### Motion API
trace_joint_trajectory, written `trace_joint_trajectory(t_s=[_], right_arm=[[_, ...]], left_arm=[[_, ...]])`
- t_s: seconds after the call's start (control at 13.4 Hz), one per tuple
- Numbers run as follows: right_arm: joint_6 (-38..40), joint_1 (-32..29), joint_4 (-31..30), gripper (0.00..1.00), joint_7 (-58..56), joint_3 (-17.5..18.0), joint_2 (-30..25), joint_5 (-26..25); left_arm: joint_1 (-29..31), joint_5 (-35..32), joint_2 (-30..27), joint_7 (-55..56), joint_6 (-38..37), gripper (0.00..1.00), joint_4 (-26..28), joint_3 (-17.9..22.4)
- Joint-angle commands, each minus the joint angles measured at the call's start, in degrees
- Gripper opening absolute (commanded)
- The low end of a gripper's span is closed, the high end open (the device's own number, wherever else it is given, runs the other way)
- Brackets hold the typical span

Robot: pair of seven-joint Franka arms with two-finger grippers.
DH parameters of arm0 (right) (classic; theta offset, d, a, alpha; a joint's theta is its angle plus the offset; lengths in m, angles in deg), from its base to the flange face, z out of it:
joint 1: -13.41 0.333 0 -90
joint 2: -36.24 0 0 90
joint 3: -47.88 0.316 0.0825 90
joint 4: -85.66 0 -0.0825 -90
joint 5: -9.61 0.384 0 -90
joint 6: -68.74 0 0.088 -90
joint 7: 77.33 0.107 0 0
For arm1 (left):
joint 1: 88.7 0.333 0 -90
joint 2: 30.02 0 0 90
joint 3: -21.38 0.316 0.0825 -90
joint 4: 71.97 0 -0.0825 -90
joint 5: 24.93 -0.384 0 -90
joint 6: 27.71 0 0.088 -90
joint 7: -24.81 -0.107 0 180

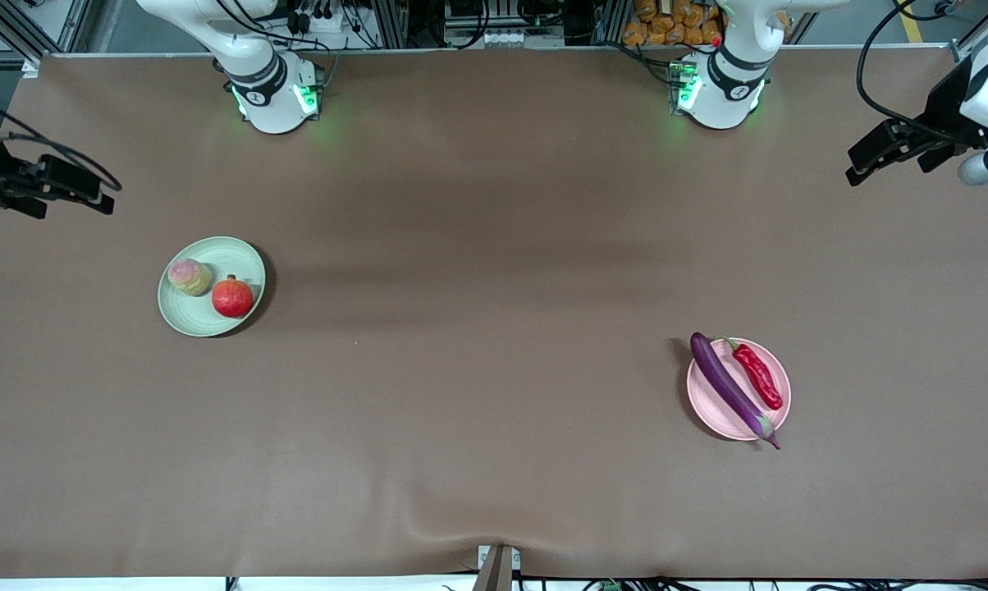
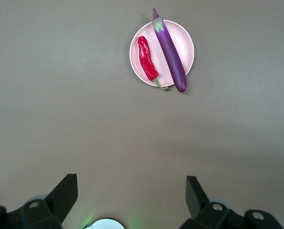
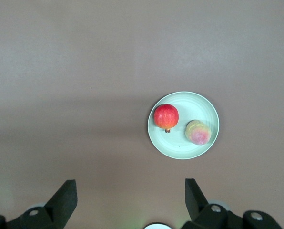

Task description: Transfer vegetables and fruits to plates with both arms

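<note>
A pale green plate (image 1: pixel 215 254) lies toward the right arm's end of the table. It holds the peach (image 1: pixel 189 277) and the pomegranate (image 1: pixel 232 297). A pink plate (image 1: pixel 711 402) lies toward the left arm's end. It holds the purple eggplant (image 1: pixel 732 389) and the red chili pepper (image 1: pixel 758 375). My left gripper (image 1: pixel 859 164) is raised at its end of the table, open and empty (image 2: pixel 131 191); its wrist view shows the pink plate (image 2: pixel 186 45), eggplant (image 2: pixel 170 52) and chili (image 2: pixel 147 58). My right gripper (image 1: pixel 100 197) is raised at its end, open and empty (image 3: pixel 130 191); its wrist view shows the green plate (image 3: pixel 180 145), pomegranate (image 3: pixel 166 117) and peach (image 3: pixel 197 132).
The brown table (image 1: pixel 494 328) is bare between the two plates. The arm bases (image 1: pixel 276 94) (image 1: pixel 720 90) stand at the table's edge farthest from the front camera. A small mount (image 1: pixel 498 566) sits at the nearest edge.
</note>
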Motion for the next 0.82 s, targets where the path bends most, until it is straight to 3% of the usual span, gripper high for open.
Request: trace_joint_trajectory(t_s=[0.0, 0.22, 0.74], right_arm=[[-1.0, -0.2, 1.0, 1.0, -5.1, 0.7, -0.8, -3.5], [0.1, 0.7, 2.1, 1.0, -5.1, 0.7, -1.2, -7.5], [-3.3, 0.3, -7.1, 1.0, -5.6, 0.7, -7.4, -5.9]], left_arm=[[-0.1, 1.1, -1.6, -1.4, -0.2, 1.0, 0.8, 0.4], [-0.2, 1.0, 0.3, -1.5, -0.2, 1.0, -1.3, 0.4], [-0.1, 0.9, 0.7, -1.3, -2.3, 1.0, -3.5, 0.4]])
